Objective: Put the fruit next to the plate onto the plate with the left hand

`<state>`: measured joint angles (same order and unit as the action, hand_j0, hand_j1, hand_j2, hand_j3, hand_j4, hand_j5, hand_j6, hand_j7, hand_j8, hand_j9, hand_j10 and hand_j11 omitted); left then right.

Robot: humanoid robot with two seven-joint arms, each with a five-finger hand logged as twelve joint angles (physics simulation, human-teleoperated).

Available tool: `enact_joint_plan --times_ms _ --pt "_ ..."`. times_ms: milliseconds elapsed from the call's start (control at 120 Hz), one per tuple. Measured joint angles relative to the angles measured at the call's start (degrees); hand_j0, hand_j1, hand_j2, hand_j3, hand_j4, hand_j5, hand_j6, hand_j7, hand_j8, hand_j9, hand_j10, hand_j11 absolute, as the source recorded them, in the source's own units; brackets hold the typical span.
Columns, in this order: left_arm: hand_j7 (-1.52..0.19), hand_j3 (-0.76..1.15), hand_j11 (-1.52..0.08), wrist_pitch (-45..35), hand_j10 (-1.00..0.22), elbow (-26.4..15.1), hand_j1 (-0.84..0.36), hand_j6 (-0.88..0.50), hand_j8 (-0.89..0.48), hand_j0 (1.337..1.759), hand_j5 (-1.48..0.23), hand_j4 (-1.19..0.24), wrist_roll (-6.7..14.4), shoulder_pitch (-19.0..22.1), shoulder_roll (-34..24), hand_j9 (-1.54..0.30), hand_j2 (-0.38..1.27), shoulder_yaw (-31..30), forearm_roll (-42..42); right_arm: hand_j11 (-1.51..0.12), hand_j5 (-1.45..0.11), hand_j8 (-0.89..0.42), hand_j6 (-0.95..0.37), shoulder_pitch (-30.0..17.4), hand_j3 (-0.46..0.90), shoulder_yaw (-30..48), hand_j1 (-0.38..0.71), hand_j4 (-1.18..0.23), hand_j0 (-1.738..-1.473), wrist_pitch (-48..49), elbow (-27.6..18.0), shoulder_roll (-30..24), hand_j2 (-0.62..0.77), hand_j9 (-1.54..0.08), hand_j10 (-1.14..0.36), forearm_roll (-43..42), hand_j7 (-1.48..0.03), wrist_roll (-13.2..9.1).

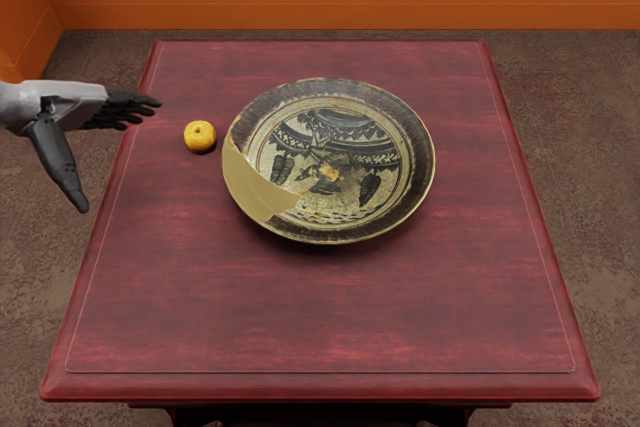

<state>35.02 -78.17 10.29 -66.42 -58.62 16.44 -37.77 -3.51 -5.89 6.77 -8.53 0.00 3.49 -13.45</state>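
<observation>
The small orange fruit (pixel 200 135) is sitting on the dark red table (pixel 300 307) just beside the plate (pixel 425 152), off its left rim and apparently parted from it by a sliver of bare wood, so it is not yet lying where the task wants it. The plate itself, a wide shallow dish painted with dark figures and carrying a golden patch on its near-left rim, is resting flat, its bowl offering a broad landing spot. The left hand (pixel 85 107) is hovering farther left of the plate than the fruit is, about over the table's edge on that side, and it is holding nothing: its dark fingers (pixel 135 102) are stretching out loosely toward the fruit while the thumb (pixel 58 162) is hanging down and away from them. That spread posture is probably serving the approach, leaving a gap wide enough to close around a small round thing. The hand is pointing along the line that runs through the fruit to the plate, which suggests the reach is under way and the grasp is not begun. Because the fruit is lying so close to the raised rim, the fingers are likely needing to come from the side away from the plate. The right arm is not showing.
</observation>
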Motion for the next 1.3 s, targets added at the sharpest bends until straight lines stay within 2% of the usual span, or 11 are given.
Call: enact_joint_plan --times_ms 158,292,317,383,450,533,617,717,875,1108,1300 --pt "-0.02 0.00 -0.02 0.00 -0.02 -1.02 0.33 -0.02 -0.02 1.658 -0.02 -0.02 0.38 -3.95 2.27 -0.02 0.00 0.21 -0.40 0.00 0.00 0.00 0.00 0.08 0.00 0.00 -0.35 0.00 -1.658 0.00 0.00 0.00 0.00 0.00 0.00 0.01 0.00 0.00" --pt "-0.02 0.00 -0.02 0.00 -0.02 -0.99 0.33 -0.02 -0.02 1.658 -0.02 -0.02 0.94 -5.49 2.56 -0.02 0.00 0.53 1.33 0.00 0.00 0.00 0.00 0.11 0.00 0.00 -0.35 0.00 -1.658 0.00 0.00 0.00 0.00 0.00 0.00 0.02 0.00 0.00" --pt "-0.02 0.00 -0.02 0.00 -0.02 -0.78 0.33 -0.02 -0.02 1.658 -0.02 -0.02 2.28 -6.77 2.73 -0.02 0.00 0.59 1.64 0.00 0.00 0.00 0.00 0.10 0.00 0.00 -0.35 0.00 -1.658 0.00 0.00 0.00 0.00 0.00 0.00 0.00 0.00 0.00" --pt "-0.02 0.00 -0.02 0.00 -0.02 0.29 0.33 -0.02 -0.02 1.658 -0.02 -0.02 8.09 -9.40 6.83 -0.02 0.00 0.61 1.37 0.00 0.00 0.00 0.00 0.09 0.00 0.00 -0.35 0.00 -1.658 0.00 0.00 0.00 0.00 0.00 0.00 -0.03 0.00 0.00" --pt "-0.02 0.00 -0.02 -0.25 -0.02 1.61 0.33 -0.02 -0.02 1.658 -0.02 -0.02 12.43 -9.87 11.02 -0.02 0.00 0.51 -3.16 0.00 0.00 0.00 0.00 0.09 0.00 0.00 -0.35 0.00 -1.658 0.00 0.00 0.00 0.00 0.00 0.00 -0.04 0.00 0.00" --pt "-0.02 0.00 -0.02 -2.29 -0.02 3.37 0.33 -0.02 -0.02 1.658 -0.02 -0.02 15.76 -9.87 14.60 -0.02 0.00 0.27 -10.37 0.00 0.00 0.00 0.00 0.11 0.00 0.00 -0.35 0.00 -1.658 0.00 0.00 0.00 0.00 0.00 0.00 -0.05 0.00 0.00" --pt "-0.02 0.00 -0.02 -3.90 -0.02 6.96 0.33 -0.02 -0.02 1.658 -0.02 -0.02 17.51 -9.59 19.41 -0.02 0.00 0.09 -15.22 0.00 0.00 0.00 0.00 0.17 0.00 0.00 -0.35 0.00 -1.658 0.00 0.00 0.00 0.00 0.00 0.00 -0.06 0.00 0.00" --pt "-0.02 0.00 -0.02 -6.48 -0.02 9.93 0.33 -0.02 -0.02 1.658 -0.02 -0.02 18.42 -9.34 24.00 -0.02 0.00 -0.15 -20.98 0.00 0.00 0.00 0.00 0.28 0.00 0.00 -0.35 0.00 -1.658 0.00 0.00 0.00 0.00 0.00 0.00 -0.06 0.00 0.00" --pt "-0.03 0.00 -0.03 -11.23 -0.03 11.31 0.32 -0.03 -0.03 1.658 -0.03 -0.03 18.86 -8.91 28.98 -0.03 0.01 -3.04 -25.39 0.00 0.00 0.00 0.00 0.33 0.00 0.00 -0.35 0.00 -1.658 0.00 0.00 0.00 0.00 0.00 0.00 -0.06 0.00 0.00" --pt "-0.10 0.00 -0.10 -19.82 -0.08 12.10 0.25 -0.08 -0.08 1.658 -0.11 -0.08 18.95 -6.41 31.97 -0.10 0.02 -6.89 -29.41 0.00 0.00 0.00 0.00 0.27 0.00 0.00 -0.35 0.00 -1.658 0.00 0.00 0.00 0.00 0.00 0.00 -0.06 0.00 0.00" --pt "-0.22 0.00 -0.22 -24.47 -0.17 15.54 0.15 -0.18 -0.17 1.658 -0.22 -0.17 18.69 -5.92 35.64 -0.22 0.04 -9.82 -31.10 0.00 0.00 0.00 0.00 0.26 0.00 0.00 -0.35 0.00 -1.658 0.00 0.00 0.00 0.00 0.00 0.00 -0.06 0.00 0.00"
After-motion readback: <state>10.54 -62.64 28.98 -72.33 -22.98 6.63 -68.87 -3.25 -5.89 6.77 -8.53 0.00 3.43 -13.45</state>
